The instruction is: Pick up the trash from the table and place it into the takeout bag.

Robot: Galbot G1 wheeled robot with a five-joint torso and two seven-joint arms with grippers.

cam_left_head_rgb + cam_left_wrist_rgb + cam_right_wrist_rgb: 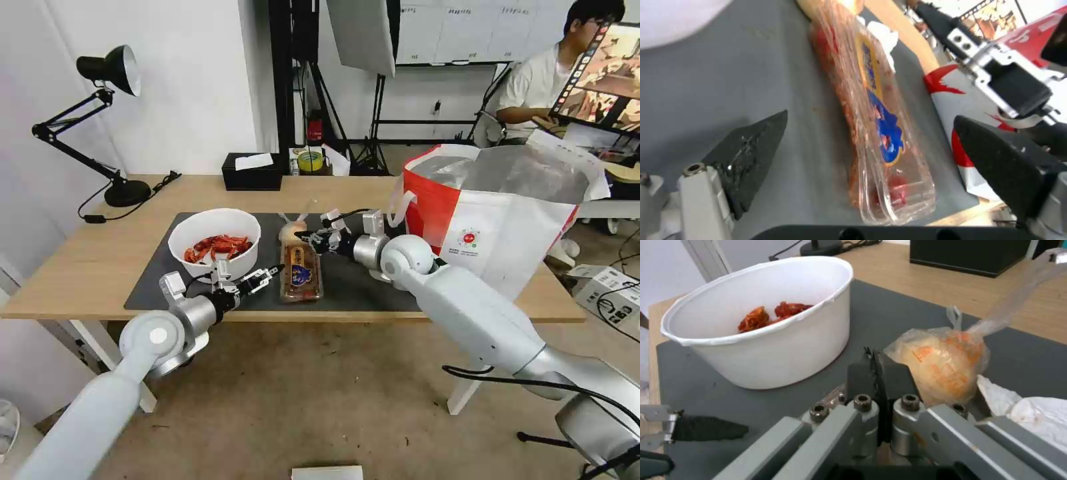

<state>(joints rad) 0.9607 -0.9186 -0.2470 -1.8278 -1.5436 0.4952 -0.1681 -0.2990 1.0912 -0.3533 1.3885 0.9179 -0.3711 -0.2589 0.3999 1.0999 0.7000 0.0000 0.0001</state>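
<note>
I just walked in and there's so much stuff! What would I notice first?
Probably the white bowl of bright red crayfish shells on the dark mat. Beside it lies a clear tray, with the left gripper open next to it. The big red-and-white takeout bag stands at the table's right end.

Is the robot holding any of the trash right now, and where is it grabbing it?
Nothing is held. The left gripper is open around the clear tray, not touching it. The right gripper is shut beside the knotted bag.

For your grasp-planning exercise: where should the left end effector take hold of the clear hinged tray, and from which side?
Grip the clear hinged tray across its narrow width, near the end facing the robot; it lies flat and long. The open left end effector already straddles it from that side.
</note>
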